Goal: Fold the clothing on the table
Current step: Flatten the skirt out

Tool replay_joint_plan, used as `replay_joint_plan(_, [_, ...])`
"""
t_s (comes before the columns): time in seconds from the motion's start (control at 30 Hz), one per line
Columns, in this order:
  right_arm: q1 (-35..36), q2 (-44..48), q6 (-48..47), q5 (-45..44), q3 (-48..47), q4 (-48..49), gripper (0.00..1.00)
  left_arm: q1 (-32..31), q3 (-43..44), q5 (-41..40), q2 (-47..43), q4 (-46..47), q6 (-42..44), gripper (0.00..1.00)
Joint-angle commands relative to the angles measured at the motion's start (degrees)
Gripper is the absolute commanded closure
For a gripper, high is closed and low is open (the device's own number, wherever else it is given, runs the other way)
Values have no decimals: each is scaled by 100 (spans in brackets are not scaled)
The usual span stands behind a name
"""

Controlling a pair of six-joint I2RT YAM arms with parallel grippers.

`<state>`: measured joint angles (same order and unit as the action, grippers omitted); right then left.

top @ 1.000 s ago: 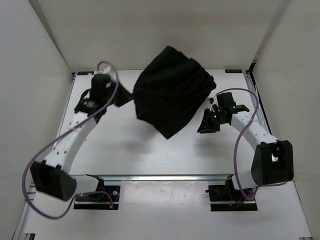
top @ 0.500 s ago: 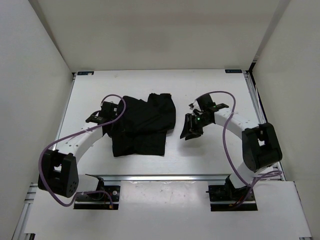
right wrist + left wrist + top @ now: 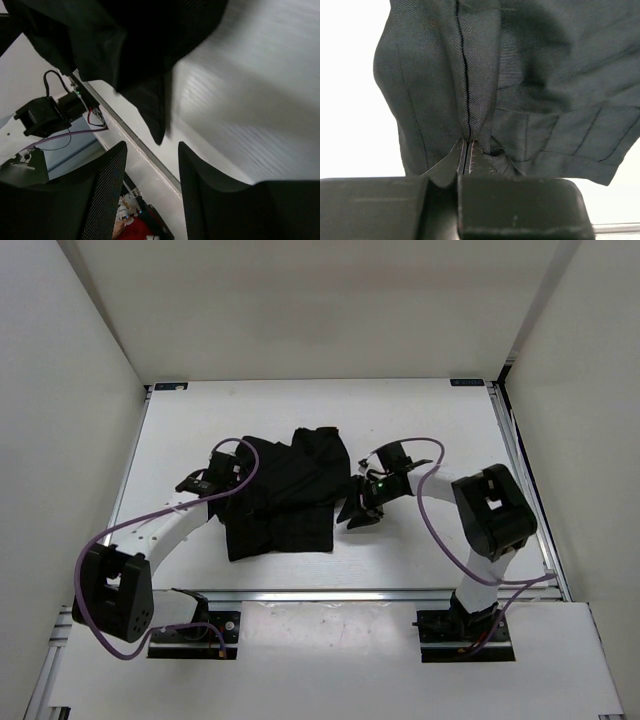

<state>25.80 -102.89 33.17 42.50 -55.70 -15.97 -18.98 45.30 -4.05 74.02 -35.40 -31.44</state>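
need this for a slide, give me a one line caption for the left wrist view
Left gripper shut on a seam fold of the black clothing over the white table.

The white table (image 3: 300,420) runs from the far wall to a metal rail (image 3: 330,594) along its near edge. The black clothing (image 3: 285,495) lies on it in a rumpled heap, slightly left of centre and in the near half. Its near-left part is spread flatter and its far-right part is bunched.
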Motion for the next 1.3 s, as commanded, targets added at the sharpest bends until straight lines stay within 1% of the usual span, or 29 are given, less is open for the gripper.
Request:
replay_joint_plan(0.0, [354,-344,348,154,-177,682,49,-70,-83,151,-230,-134,33,100])
replay_joint_plan(0.07, [469,-538,409,127,-291,814,51,-80,-100,247,-239,-125,68,100])
replay_joint_plan(0.17, [584,-837,427,-162,-441,727,52,-132,-92,370,-256,-134,24,100])
replay_joint_plan(0.23, [619,-882,471,-347,-451,770,55,-141,-82,353,-265,-186,33,100])
replay_joint_plan(0.27, [645,-917,523,-374,-424,805,58,-176,-56,361,-283,-169,50,100])
replay_joint_plan(0.3, [654,-934,559,-339,-424,910,62,-185,-74,396,-309,-178,42,100])
replay_joint_plan(0.33, [706,-934,620,-261,-398,981,71,-202,-135,353,-292,-143,59,100])
replay_joint_plan(0.37, [655,-882,708,-225,-293,1042,91,-185,-127,379,-318,-143,42,100])
replay_joint_plan(0.4, [645,-786,735,-268,-275,1069,100,-150,-222,388,-335,-82,59,100])
replay_joint_plan(0.43, [550,-507,744,-417,-170,1034,100,-141,-214,466,-362,-47,50,100])
replay_joint_plan(0.5, [217,126,604,-707,-134,614,100,34,-215,878,-379,93,85,100])
replay_joint_plan(0.57, [-213,592,315,-1093,-213,-174,100,148,-57,1290,-362,182,86,100])
replay_joint_plan(0.6, [-477,934,200,-1199,-196,-327,100,219,-4,1545,-397,226,42,100])
replay_joint_plan(0.67, [-881,1330,-160,-1586,-231,-1019,100,272,163,1775,-371,235,7,100])
replay_joint_plan(0.7, [-1145,1533,-318,-1613,-178,-1144,100,264,181,1803,-379,235,-20,100])
replay_joint_plan(0.73, [-1417,1701,-355,-1631,-126,-1328,100,298,129,1864,-405,270,-3,100])
replay_joint_plan(0.8, [-1656,1912,-556,-1657,137,-1610,100,412,-238,2074,-476,383,-116,100])
replay_joint_plan(0.9, [-1754,2185,-627,-1640,506,-1909,99,553,-749,2408,-616,534,-248,100])
replay_joint_plan(0.97, [-1640,2404,-627,-1718,657,-2050,100,536,-829,2366,-695,464,-213,100])
replay_joint_plan(1.07, [-1596,2668,-540,-1562,973,-2200,99,641,-891,2365,-749,262,-47,100])
replay_joint_plan(1.17, [-1570,2835,-443,-1271,991,-2376,100,764,-768,2663,-696,104,50,100])
replay_joint_plan(1.27, [-1561,2732,-426,-1192,589,-2438,100,651,-347,2656,-486,59,85,100])
